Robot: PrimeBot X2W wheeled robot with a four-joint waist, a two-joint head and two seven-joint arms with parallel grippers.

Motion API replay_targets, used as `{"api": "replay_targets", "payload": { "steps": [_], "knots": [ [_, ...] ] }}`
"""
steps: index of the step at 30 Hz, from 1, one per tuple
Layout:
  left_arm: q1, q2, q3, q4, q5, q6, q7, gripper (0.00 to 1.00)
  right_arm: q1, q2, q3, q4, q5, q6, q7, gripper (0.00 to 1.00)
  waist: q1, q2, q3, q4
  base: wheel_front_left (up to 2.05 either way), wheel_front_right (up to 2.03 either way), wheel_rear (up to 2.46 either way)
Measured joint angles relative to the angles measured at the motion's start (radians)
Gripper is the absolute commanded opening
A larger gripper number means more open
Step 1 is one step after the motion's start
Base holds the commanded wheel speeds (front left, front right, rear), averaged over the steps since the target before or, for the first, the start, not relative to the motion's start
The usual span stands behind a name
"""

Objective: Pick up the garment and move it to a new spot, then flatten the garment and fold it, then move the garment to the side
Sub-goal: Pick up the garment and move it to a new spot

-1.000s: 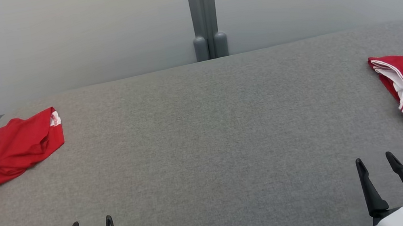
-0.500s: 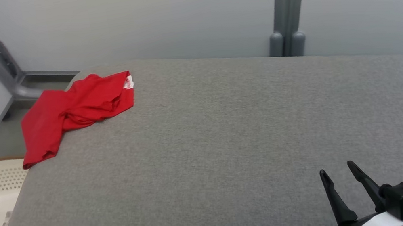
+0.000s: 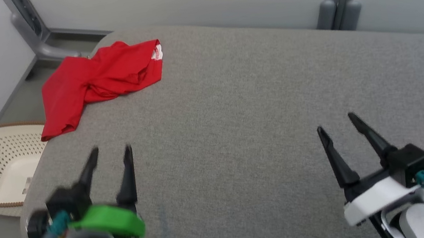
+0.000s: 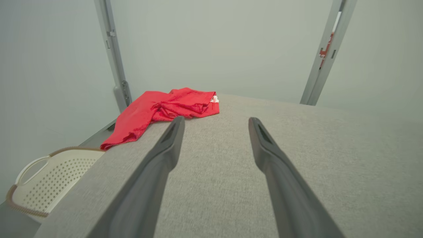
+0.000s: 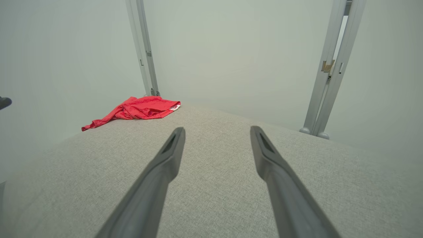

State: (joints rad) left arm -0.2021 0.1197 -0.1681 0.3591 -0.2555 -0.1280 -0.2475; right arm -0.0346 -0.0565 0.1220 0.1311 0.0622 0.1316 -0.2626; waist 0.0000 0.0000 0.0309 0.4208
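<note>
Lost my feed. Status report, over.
Left pincer open, right pincer open, both empty. Red garment crumpled at far-left corner of grey surface, untouched. Nothing in between.

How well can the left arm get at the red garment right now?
Probably yes. The left gripper is open and empty, and only bare grey surface lies between it and the red garment at the far left corner. It may need to stretch.
</note>
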Motion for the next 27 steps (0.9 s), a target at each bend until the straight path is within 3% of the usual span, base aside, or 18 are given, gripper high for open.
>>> {"api": "replay_targets", "payload": {
  "steps": [8, 12, 21, 27],
  "knots": [
    [-0.500, 0.151, -0.190, 0.236, -0.280, -0.001, 0.044, 1.00, -0.155, -0.027, -0.027, -0.054, -0.066, 0.000, 0.000, 1.00, 0.0001, 0.0000, 0.194, 0.007, 0.00, 0.00, 0.00],
    [-0.643, 0.180, -0.209, 0.362, -0.431, -0.001, 0.063, 1.00, -0.173, -0.028, -0.038, -0.087, -0.076, 0.000, 0.000, 1.00, 0.0001, 0.0000, 0.307, -0.018, 0.00, 0.00, 0.00],
    [-0.810, 0.243, -0.213, 0.577, -0.602, -0.001, 0.059, 1.00, -0.169, -0.048, -0.037, -0.140, -0.084, 0.000, 0.000, 1.00, 0.0004, 0.0000, 0.522, -0.146, 0.00, 0.00, 0.00],
    [-0.873, 0.280, -0.228, 0.693, -0.622, -0.001, 0.050, 1.00, -0.157, -0.047, -0.021, -0.189, -0.086, 0.000, -0.003, 1.00, 0.0002, 0.0000, 0.597, -0.233, 0.00, 0.00, 0.00]
  ]
}}
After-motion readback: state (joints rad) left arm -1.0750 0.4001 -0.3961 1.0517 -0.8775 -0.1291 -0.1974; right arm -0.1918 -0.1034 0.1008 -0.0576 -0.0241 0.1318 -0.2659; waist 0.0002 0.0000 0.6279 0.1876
